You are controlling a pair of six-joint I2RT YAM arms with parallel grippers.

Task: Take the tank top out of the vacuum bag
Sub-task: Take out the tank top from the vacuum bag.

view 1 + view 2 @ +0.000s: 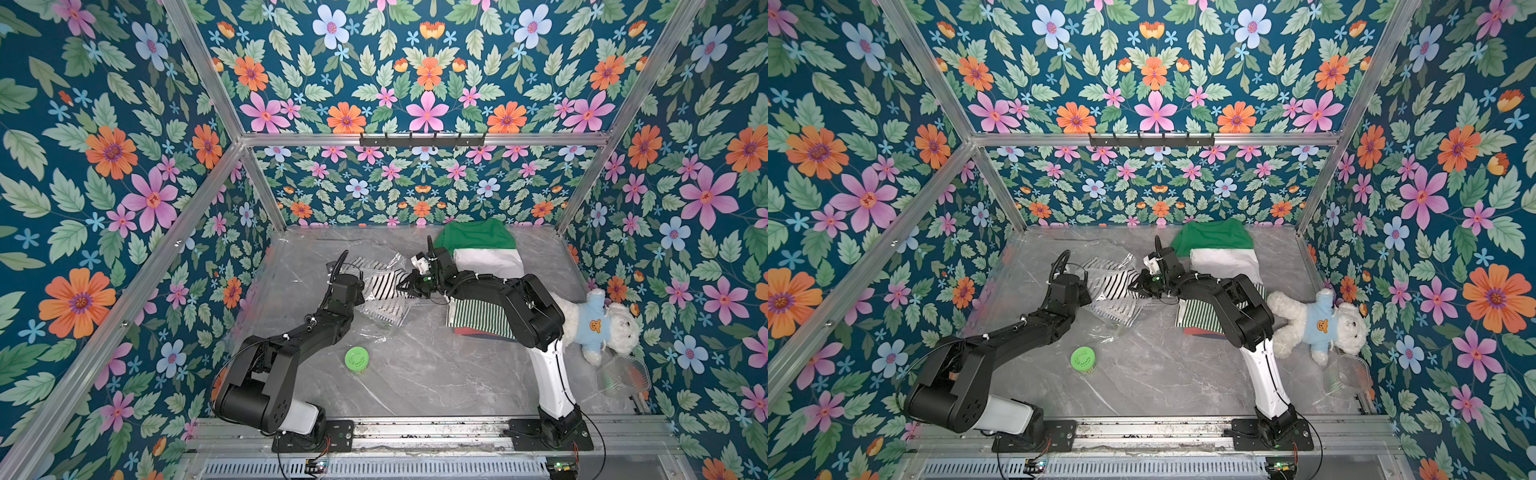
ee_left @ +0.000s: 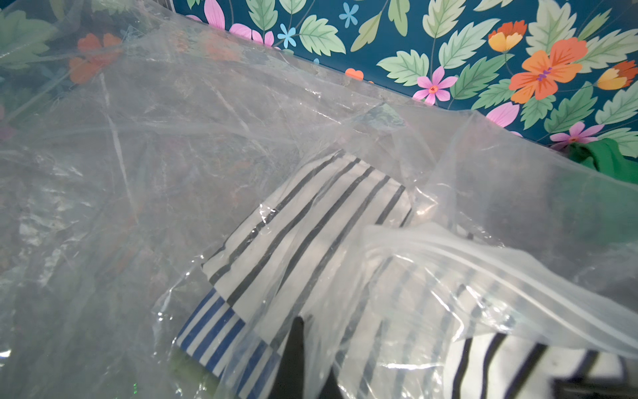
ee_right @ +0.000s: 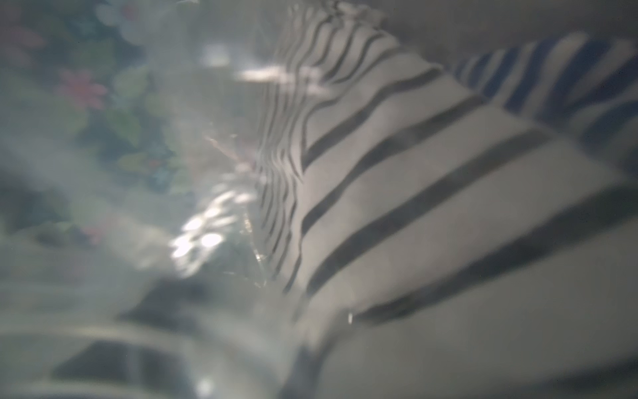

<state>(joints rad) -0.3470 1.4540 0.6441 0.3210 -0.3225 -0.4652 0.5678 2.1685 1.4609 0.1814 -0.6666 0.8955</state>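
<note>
Honestly, there's hardly any writing to go on. The green jar [image 1: 356, 360] near the front of the table [image 1: 436, 382] has some marks on its lid, way too small to read. The teddy [image 1: 598, 328] over on the right wears a blue shirt with a little orange bear face on it.

Right gripper [image 1: 405, 286]: jaws pressed together on the tip of the top [image 1: 384, 287], which bunches to a point right at the fingers. Its wrist cam is super blurry, just stripes up close through shiny plastic.

Left gripper [image 2: 296, 336]: jaws together too. Its wrist view shows one dark finger with clear film draped around it, but I can't tell if it's actually pinching that film.

The bag [image 1: 376, 328] lies mid-table between the two arms, a bit toward the back. It's see-through, crinkly and full of glare. The top is white with black stripes and sits partly inside. It runs under the raised zip edge [image 2: 483, 266] and pokes out toward the right gripper. A blue-striped cloth [image 2: 214, 328] sits under it in the bag. Just right of the bag is a stack of folded clothes [image 1: 478, 318].
</note>
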